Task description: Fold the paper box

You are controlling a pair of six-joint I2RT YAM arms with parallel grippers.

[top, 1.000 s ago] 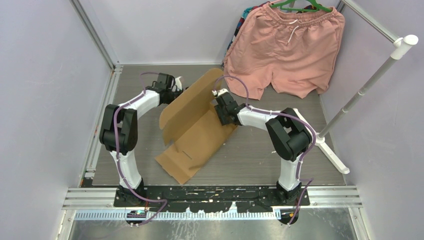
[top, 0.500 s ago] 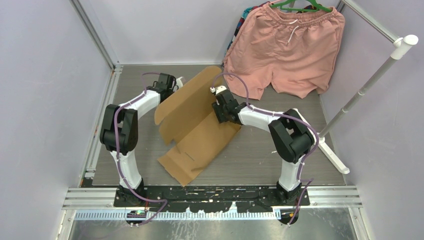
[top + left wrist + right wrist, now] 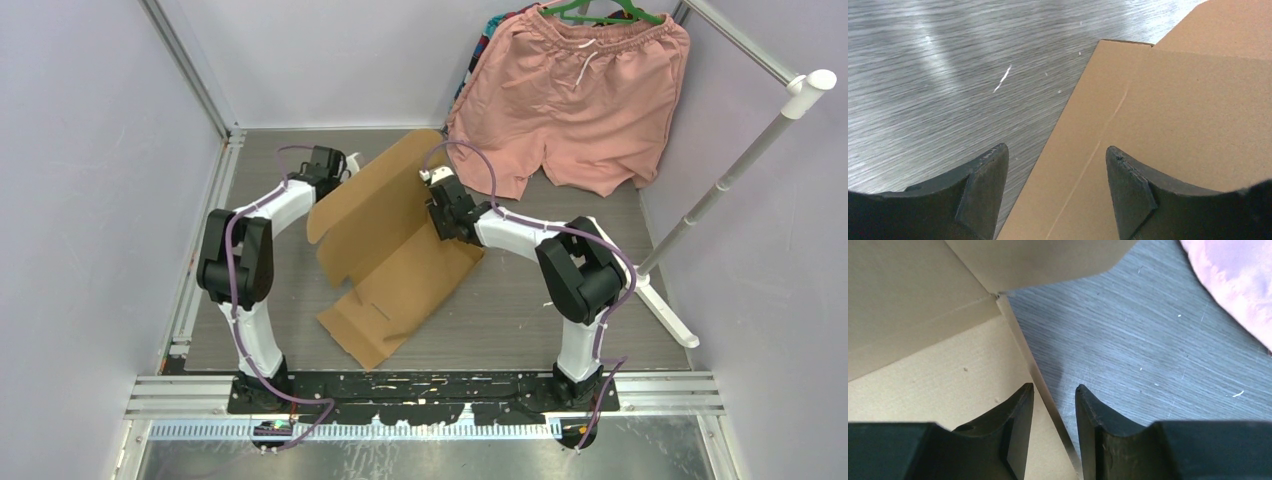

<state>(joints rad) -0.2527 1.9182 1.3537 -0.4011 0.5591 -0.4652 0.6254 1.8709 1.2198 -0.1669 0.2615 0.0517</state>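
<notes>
A: Top view, we can't make out fingertips on the left gripper or right gripper, too small.
B: Yep. Whether either touches the paper box there, we can't tell.
A: Both wrist views crop the box at the frame edges, so we get no full outline.
B: The pink shorts and green hanger are cut by the top edge. On the right wrist we only get a blurred pink corner.
</notes>
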